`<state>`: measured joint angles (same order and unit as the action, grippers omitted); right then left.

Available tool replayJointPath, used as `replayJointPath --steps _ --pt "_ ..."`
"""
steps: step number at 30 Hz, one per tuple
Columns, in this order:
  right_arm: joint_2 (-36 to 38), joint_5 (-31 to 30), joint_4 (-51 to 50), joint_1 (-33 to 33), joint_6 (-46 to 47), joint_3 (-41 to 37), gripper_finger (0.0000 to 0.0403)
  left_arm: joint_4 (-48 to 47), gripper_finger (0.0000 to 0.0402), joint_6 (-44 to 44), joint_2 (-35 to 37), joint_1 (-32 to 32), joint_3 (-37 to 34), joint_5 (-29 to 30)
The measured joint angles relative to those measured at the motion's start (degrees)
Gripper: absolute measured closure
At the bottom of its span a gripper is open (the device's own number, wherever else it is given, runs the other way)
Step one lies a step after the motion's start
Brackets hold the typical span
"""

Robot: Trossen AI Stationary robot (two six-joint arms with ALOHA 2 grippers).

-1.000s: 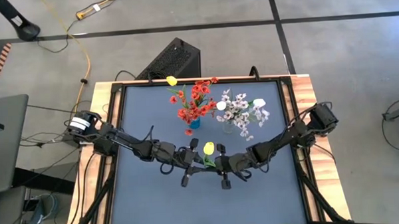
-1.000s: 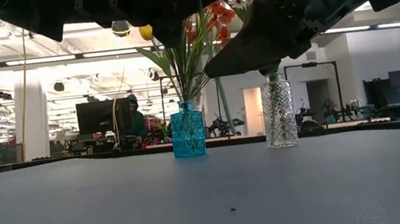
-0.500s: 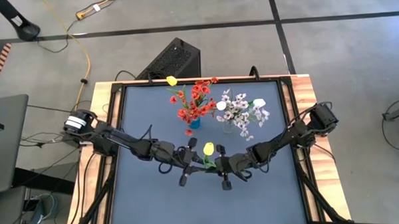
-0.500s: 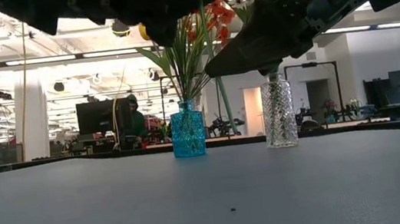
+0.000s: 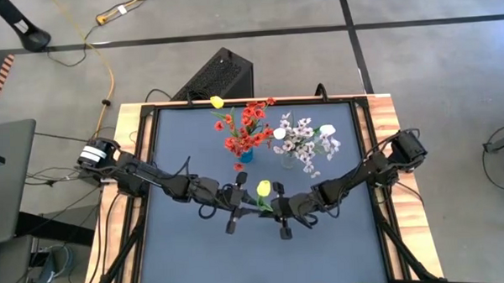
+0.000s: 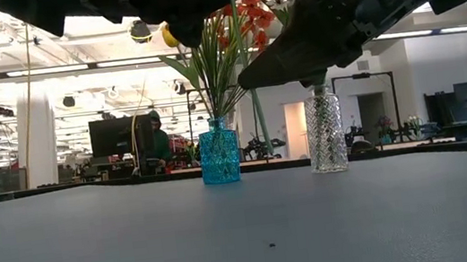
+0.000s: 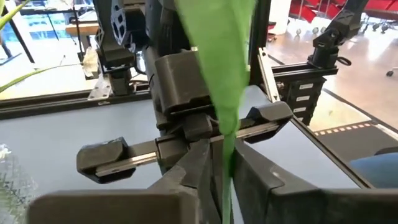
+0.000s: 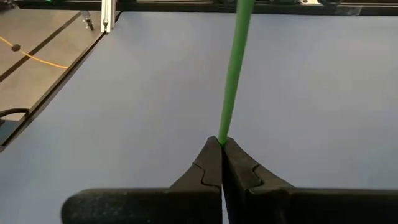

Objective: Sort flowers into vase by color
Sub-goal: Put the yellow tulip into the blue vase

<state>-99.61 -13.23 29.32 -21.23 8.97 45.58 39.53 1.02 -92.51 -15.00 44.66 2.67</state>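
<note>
A yellow tulip (image 5: pixel 264 187) on a thin green stem is held above the table's middle, between my two grippers. My left gripper (image 5: pixel 242 202) is closing on the stem from the left side. My right gripper (image 5: pixel 271 207) is shut on it from the right. A blue vase (image 6: pixel 219 155) stands on its base at the far middle and holds red blossom clusters (image 5: pixel 246 129) and another yellow tulip (image 5: pixel 217 101). A clear vase (image 6: pixel 325 130) beside it holds white tulips and small white-pink sprays (image 5: pixel 304 141). My left gripper has the tulip's green stem (image 7: pixel 225 155) between its two fingers, with a broad leaf (image 7: pixel 217 56) rising beyond them. The tulip is clear of the table. My right gripper pinches the thin stem (image 8: pixel 222 138) at the free ends of its two shut fingers. The stem runs straight on beyond the fingertips, clear of the table.
The two vases stand close together at the table's far middle, just beyond the grippers. The dark table top (image 5: pixel 189 253) lies bare toward the near edge. A black box (image 5: pixel 220 74) sits behind the table's far edge.
My left arm's rear part has shifted a little toward the table's left edge. Both grippers and the yellow tulip stay where they were.
</note>
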Motion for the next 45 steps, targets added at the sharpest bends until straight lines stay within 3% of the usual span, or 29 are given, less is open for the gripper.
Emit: replayJointPath --steps 4,14,25,28,32,36,40,45 --pt "0.0 0.0 0.0 0.0 -0.4 0.0 0.038 -0.8 0.0392 -0.2 0.0 0.0 0.0 2.1" --pt "0.0 -0.1 0.4 0.4 -0.5 0.0 0.0315 -3.7 0.04 -0.1 1.5 0.0 0.0 3.0" --pt "7.2 -0.1 -12.6 0.4 -0.4 0.0 0.024 -29.0 0.0401 4.0 19.6 0.0 0.0 16.9" --pt "8.6 -0.1 -14.1 0.4 -0.4 0.0 0.0237 -34.7 0.0401 3.9 24.3 0.0 0.0 17.0" --pt "9.0 -0.1 -14.9 0.4 -0.5 0.0 0.0239 -42.1 0.0401 4.1 30.4 -0.6 0.0 12.0" --pt "8.8 -0.1 -16.2 0.6 -0.6 0.0 0.024 -48.3 0.0401 2.7 36.4 -1.8 0.0 16.0" --pt "8.8 -0.1 -17.2 1.1 -0.6 0.0 0.0241 -46.5 0.0401 1.4 43.3 -2.6 -4.1 22.0" --pt "8.8 -0.1 -17.0 1.9 -1.8 0.0 0.0241 -30.2 0.0401 1.4 49.5 -1.5 -15.5 26.9"
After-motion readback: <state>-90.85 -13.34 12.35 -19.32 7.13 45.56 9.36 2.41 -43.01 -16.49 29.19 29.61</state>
